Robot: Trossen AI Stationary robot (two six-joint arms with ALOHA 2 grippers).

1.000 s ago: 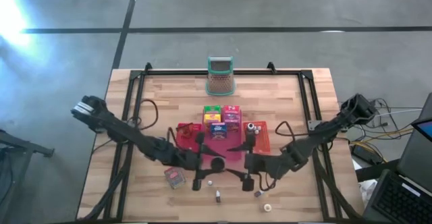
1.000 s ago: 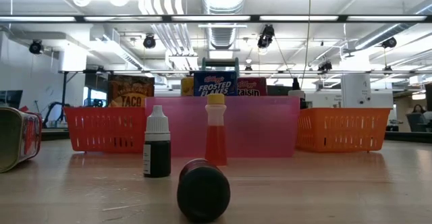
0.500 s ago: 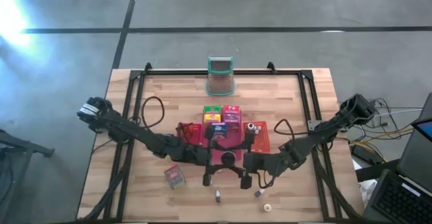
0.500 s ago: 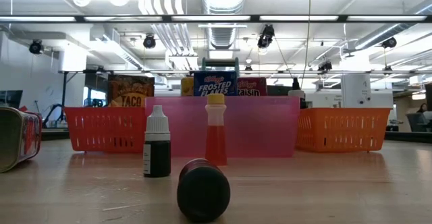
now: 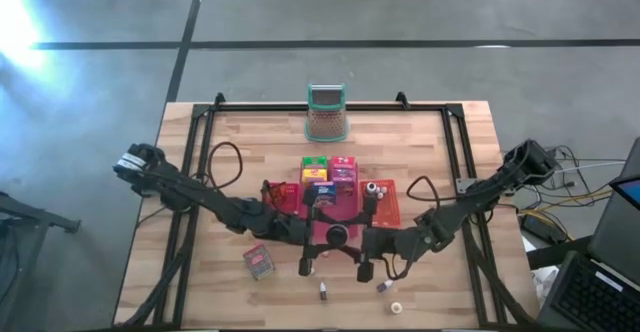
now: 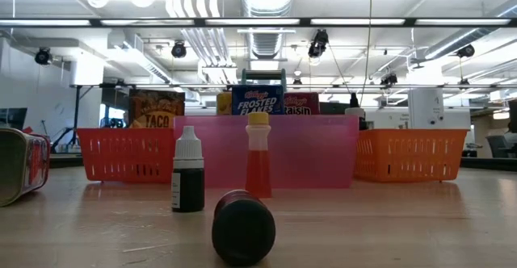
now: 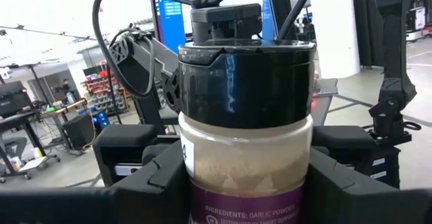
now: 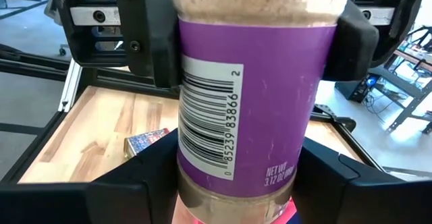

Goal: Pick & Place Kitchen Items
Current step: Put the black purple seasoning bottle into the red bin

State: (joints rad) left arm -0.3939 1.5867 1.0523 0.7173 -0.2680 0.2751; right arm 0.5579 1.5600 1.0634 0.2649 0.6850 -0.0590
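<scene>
Spanning gap above pink tray, garlic powder jar is pinched by left gripper; right gripper fingers flank it, contact unclear; handover judged.

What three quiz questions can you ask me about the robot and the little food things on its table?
1. True or false: the left gripper is shut on the garlic powder jar.
2. What colour is the jar's label? A green, B purple, C yellow.
3. Fill in the word: in the low view, the blue box showing above the pink tray reads "Frosted ____".

Key: 1 true; 2 B; 3 Flakes.
</scene>
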